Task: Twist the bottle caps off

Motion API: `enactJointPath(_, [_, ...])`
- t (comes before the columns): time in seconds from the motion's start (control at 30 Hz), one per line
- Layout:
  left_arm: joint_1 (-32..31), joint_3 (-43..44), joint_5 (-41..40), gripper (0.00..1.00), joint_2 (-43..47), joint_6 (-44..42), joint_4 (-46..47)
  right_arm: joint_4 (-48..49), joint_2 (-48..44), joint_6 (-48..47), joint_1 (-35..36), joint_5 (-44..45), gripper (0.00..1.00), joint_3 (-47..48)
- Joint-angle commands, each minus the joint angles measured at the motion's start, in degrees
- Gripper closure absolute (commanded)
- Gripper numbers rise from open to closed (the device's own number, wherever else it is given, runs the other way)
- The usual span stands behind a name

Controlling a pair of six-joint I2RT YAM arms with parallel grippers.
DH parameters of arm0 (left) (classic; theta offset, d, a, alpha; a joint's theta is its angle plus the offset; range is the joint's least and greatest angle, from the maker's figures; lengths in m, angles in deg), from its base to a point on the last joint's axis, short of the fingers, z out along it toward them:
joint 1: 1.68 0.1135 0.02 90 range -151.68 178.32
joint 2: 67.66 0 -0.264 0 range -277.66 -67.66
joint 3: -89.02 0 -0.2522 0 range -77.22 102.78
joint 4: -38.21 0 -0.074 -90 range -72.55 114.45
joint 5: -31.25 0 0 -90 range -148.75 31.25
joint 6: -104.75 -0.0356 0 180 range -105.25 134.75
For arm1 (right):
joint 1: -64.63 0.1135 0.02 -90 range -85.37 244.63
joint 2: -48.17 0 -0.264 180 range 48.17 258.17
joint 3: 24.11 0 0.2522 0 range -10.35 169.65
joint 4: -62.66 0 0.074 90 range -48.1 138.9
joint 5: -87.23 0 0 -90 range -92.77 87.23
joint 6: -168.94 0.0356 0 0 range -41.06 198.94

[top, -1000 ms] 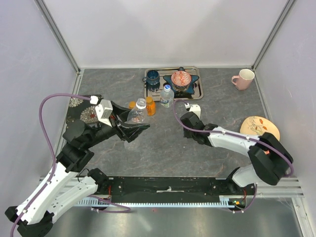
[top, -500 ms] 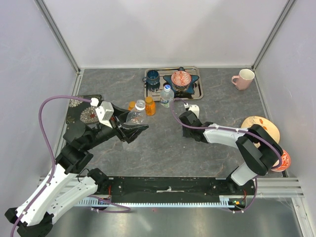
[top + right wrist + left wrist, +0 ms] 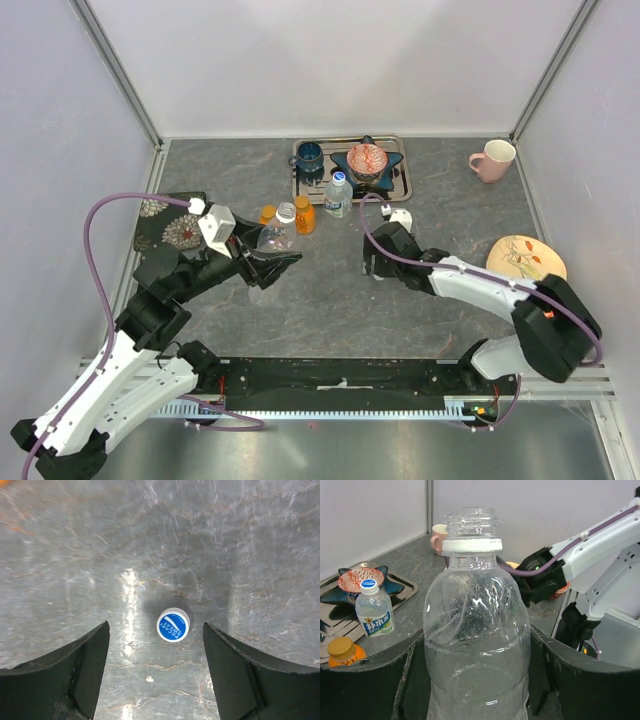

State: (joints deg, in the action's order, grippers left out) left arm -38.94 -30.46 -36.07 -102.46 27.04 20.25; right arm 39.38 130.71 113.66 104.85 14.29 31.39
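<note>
While clamped tight on the clear bottle [image 3: 477, 645], left gripper [image 3: 268, 258] fingers [image 3: 580, 680] pressing both sides of its lower body, neck up, thread bare, white ring just below. Right gripper [image 3: 156, 662] low over the tabletop [image 3: 330, 300], fingers spread wide, gripping nothing. Between them, touching neither: blue cap [image 3: 173, 625], printed top up, flat on the stone. Farther back: labelled water bottle [image 3: 338, 195] just beside the tray [image 3: 400, 185], own cap on; two orange bottles [image 3: 305, 215] close beside the held one
</note>
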Motion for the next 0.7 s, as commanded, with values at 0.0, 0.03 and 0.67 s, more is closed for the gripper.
enactJointPath(0.0, [0.1, 0.4, -1.8, 0.5, -0.7, -1.7, 1.8, -4.6, -8.6, 0.4, 0.0, 1.1, 0.17, 7.4])
enactJointPath(0.03, [0.1, 0.5, -1.8, 0.5, -0.9, -1.7, 1.9, -7.5, -9.9, 0.3, 0.0, 1.9, 0.17, 8.7])
enactJointPath(0.67, [-0.4, 11.5, 22.2, 0.5, -23.2, -0.7, 4.0, -1.5, -24.4, -1.0, 0.3, -30.2, 0.14, 30.3])
